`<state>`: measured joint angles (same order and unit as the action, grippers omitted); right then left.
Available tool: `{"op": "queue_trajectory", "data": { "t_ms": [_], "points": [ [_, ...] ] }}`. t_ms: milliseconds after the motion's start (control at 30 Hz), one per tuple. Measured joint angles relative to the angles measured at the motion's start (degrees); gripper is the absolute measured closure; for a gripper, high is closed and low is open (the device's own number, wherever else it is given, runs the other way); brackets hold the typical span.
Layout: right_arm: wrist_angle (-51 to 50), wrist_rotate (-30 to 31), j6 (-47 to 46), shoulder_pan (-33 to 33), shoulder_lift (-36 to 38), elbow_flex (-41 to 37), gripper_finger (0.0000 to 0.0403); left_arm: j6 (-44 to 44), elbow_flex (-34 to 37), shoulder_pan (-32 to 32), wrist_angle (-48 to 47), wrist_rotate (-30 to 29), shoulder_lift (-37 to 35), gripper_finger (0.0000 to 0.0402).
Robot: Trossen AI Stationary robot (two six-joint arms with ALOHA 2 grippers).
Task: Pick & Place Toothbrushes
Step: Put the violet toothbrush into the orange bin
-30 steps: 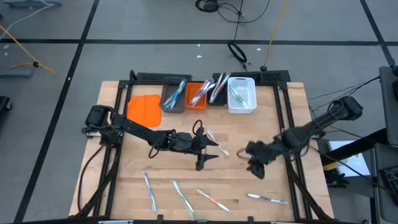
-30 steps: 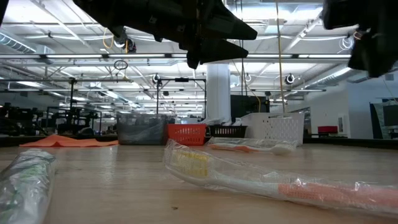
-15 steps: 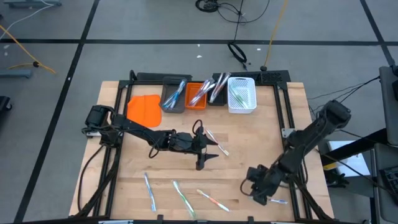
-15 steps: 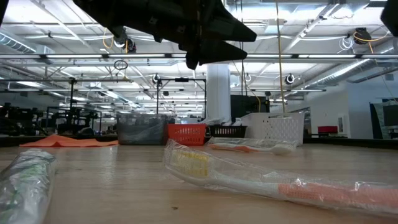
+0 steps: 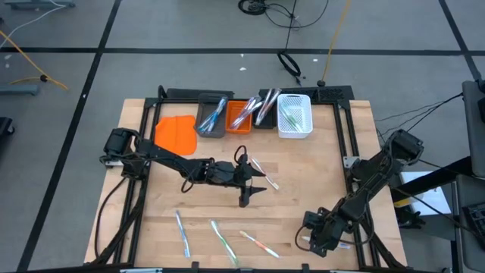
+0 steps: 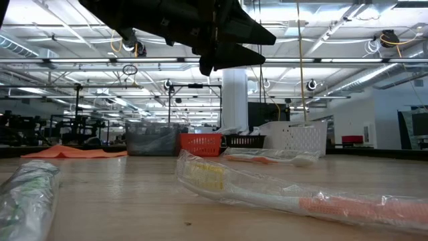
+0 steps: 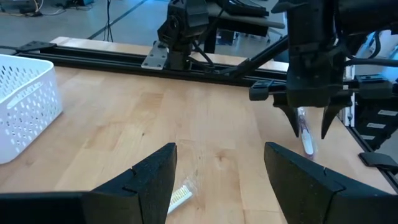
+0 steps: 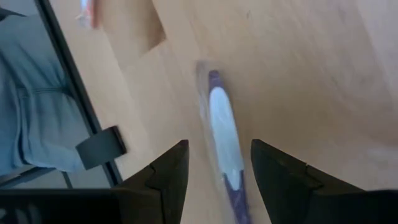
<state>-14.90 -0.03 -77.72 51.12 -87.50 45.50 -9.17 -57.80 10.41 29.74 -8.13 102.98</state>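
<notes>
My right gripper hangs open over a white and purple toothbrush near the table's near right corner. Its fingers point down on either side of the brush, and in the left wrist view the gripper straddles that toothbrush. My left gripper hovers open above the middle of the table, beside a wrapped toothbrush. Three more toothbrushes lie flat along the near edge. Others stand in the bins at the far edge.
Grey bin, orange bin, black bin and white mesh bin line the far edge. An orange sheet lies left of them. A black frame rail runs along the table's right side, close to my right arm.
My right gripper has travelled from the middle right of the table toward the near edge and come down over the toothbrush at the near right corner, slowing in the last half second. The left arm has kept still.
</notes>
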Motion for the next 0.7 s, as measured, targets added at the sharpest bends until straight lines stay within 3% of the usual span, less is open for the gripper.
{"op": "queue_trajectory", "data": {
  "t_ms": [700],
  "points": [
    [-2.5,-2.0,-2.4,1.8,-3.9,0.3,0.0248,0.0,0.0,0.0,-1.3,0.0,0.0,0.0156]
  ]
}}
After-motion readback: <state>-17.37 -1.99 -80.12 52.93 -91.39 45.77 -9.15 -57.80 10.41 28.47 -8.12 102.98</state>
